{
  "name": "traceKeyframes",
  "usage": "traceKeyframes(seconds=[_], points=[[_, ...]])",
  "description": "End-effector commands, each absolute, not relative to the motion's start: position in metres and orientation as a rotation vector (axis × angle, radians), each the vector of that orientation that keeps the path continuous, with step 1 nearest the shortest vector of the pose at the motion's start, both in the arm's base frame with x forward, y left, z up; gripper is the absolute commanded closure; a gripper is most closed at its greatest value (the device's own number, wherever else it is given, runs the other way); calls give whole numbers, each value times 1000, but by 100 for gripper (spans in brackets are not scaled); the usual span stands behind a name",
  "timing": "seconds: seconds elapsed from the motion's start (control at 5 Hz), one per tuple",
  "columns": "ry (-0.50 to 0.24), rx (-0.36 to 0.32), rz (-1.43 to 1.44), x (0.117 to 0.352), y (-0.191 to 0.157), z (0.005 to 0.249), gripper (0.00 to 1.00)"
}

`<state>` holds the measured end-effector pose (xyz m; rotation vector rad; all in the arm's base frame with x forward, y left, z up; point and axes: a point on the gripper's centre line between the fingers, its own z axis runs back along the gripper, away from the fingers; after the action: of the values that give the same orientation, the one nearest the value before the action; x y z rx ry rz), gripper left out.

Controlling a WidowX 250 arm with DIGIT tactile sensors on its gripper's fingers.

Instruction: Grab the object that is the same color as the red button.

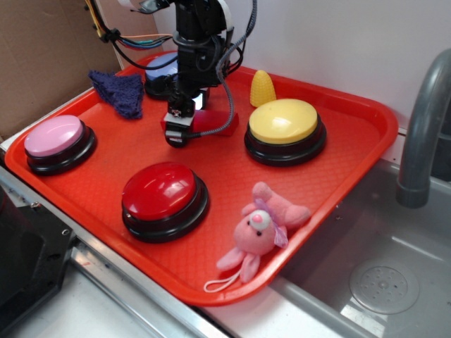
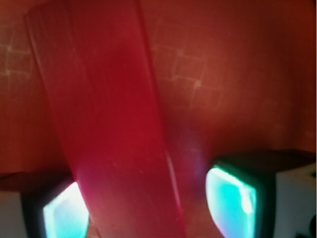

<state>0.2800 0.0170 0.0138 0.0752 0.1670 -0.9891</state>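
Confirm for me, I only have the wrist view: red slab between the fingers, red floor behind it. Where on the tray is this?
Observer: The gripper is low at the tray's back centre, on the red block.
Operator: Neighbours?
Observer: The yellow button sits to camera right of the block; a blue cloth lies to camera left.
Operator: And the red button?
Observer: The red button is nearer the camera, apart from the gripper.
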Motion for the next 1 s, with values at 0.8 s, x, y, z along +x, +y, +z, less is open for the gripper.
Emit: traceKeyframes(seconds=[0.8], points=[[119,185,-167,234,-9,159,100]])
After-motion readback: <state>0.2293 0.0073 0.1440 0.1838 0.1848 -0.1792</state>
